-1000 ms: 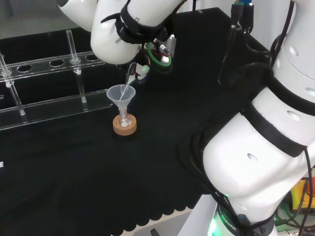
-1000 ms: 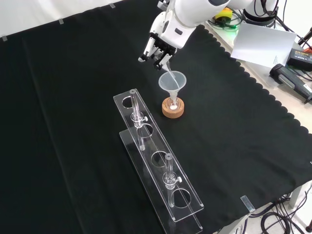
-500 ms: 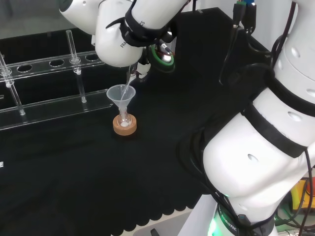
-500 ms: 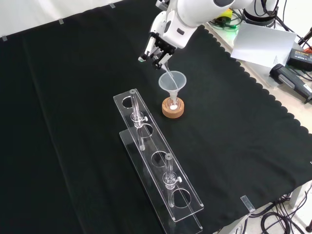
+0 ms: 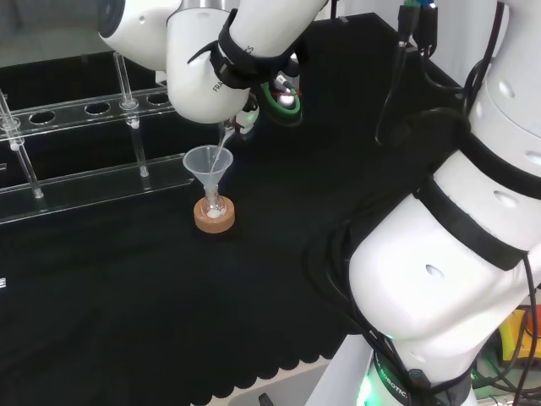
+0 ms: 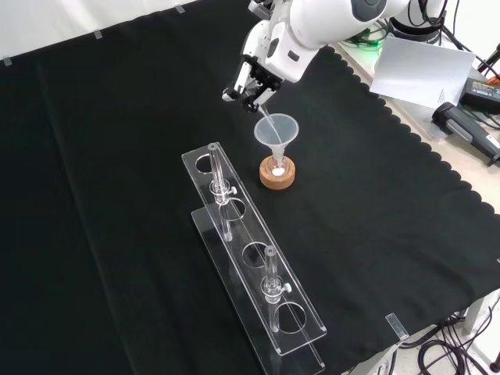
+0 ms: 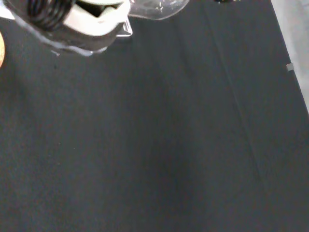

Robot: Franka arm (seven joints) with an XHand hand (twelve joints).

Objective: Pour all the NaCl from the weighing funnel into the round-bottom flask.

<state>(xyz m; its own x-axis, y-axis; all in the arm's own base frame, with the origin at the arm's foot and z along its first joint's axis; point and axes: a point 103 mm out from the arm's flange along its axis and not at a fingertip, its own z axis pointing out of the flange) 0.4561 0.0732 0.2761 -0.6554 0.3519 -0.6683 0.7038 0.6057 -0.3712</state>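
A small round-bottom flask (image 6: 276, 166) stands in a cork ring (image 6: 277, 176) with a clear funnel (image 6: 276, 129) in its neck, and white powder lies at its bottom. The hand (image 6: 250, 80) hovers just above and to the left in the front view, fingers pinched on the clear weighing funnel (image 6: 266, 122), which slants down with its tip inside the funnel's cone. In the head view the flask (image 5: 214, 209), cork ring (image 5: 213, 222) and funnel (image 5: 207, 163) sit below the weighing funnel (image 5: 223, 145), and the hand (image 5: 246, 119) is mostly hidden behind the arm. Close up, the wrist view has the hand (image 7: 82, 26).
A clear plastic test-tube rack (image 6: 254, 262) with upright tubes runs from beside the flask toward the near edge in the front view, and shows as the rack (image 5: 76, 148) at the left of the head view. Papers and devices (image 6: 426, 70) lie off the cloth, far right.
The hand has shifted a little and tipped the weighing funnel steeper over the cone. The arm's link has swung slightly down in the head view. Flask and funnel have stayed put.
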